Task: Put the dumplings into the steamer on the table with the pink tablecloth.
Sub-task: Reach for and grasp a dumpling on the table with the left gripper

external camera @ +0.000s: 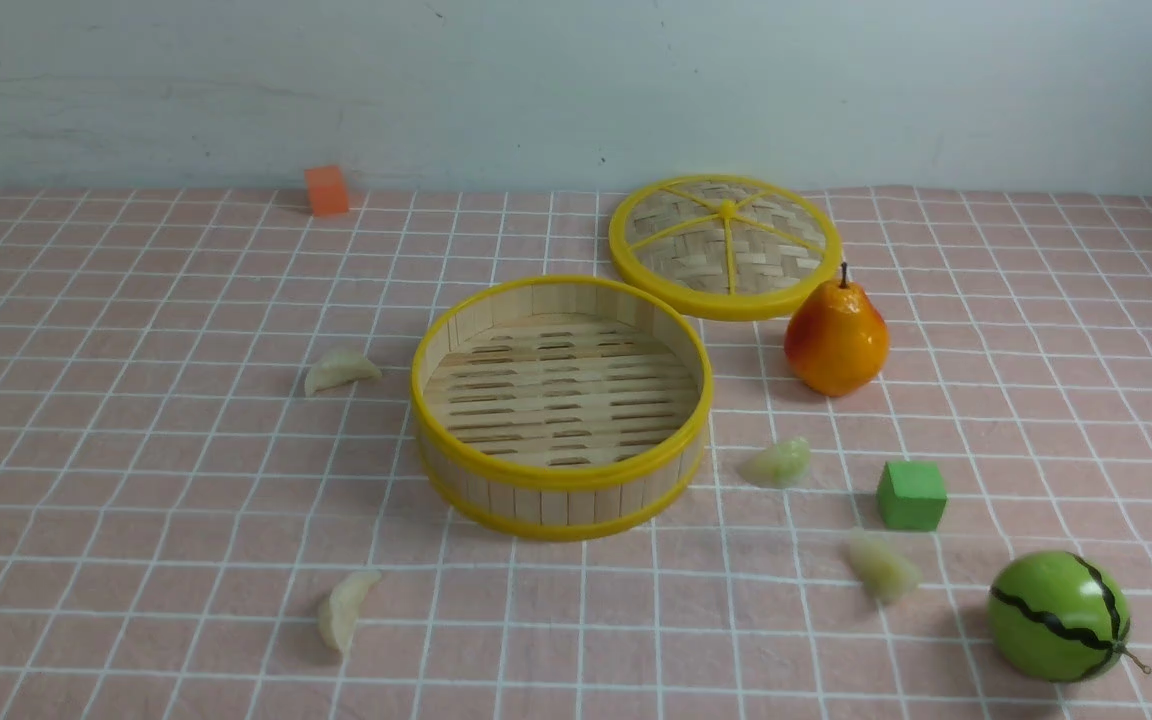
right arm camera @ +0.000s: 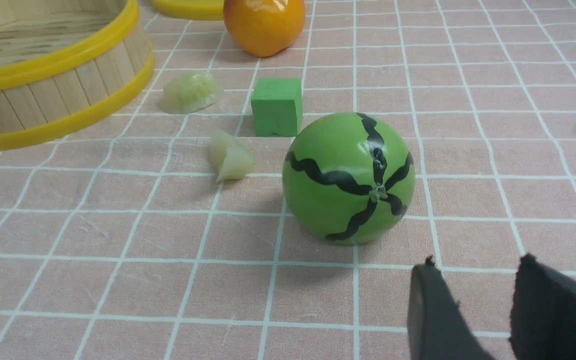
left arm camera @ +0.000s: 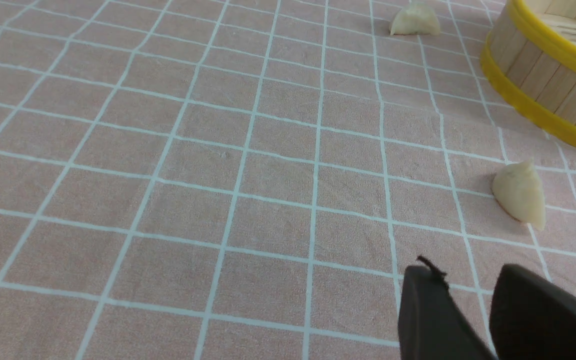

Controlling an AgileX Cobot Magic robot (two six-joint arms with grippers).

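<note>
The bamboo steamer [external camera: 556,500] stands empty mid-table on the pink tablecloth [external camera: 136,450]. Four dumplings lie around it: one to its left [external camera: 339,370], one front left [external camera: 346,608], one right [external camera: 779,463], one front right [external camera: 882,568]. Neither gripper shows in the front view. In the left wrist view my left gripper [left arm camera: 468,275] is open and empty above the cloth, short of a dumpling [left arm camera: 519,192]; another dumpling [left arm camera: 414,22] and the steamer [left arm camera: 543,80] lie beyond. My right gripper [right arm camera: 475,267] is open and empty, near the toy watermelon; two dumplings [right arm camera: 230,156] [right arm camera: 190,91] lie past it.
The woven lid [external camera: 726,245] lies behind the steamer. A toy pear [external camera: 836,335], a green cube [external camera: 911,494] and a toy watermelon [external camera: 1058,615] stand at the right, among the right-hand dumplings. An orange cube [external camera: 326,190] sits at the back left by the wall.
</note>
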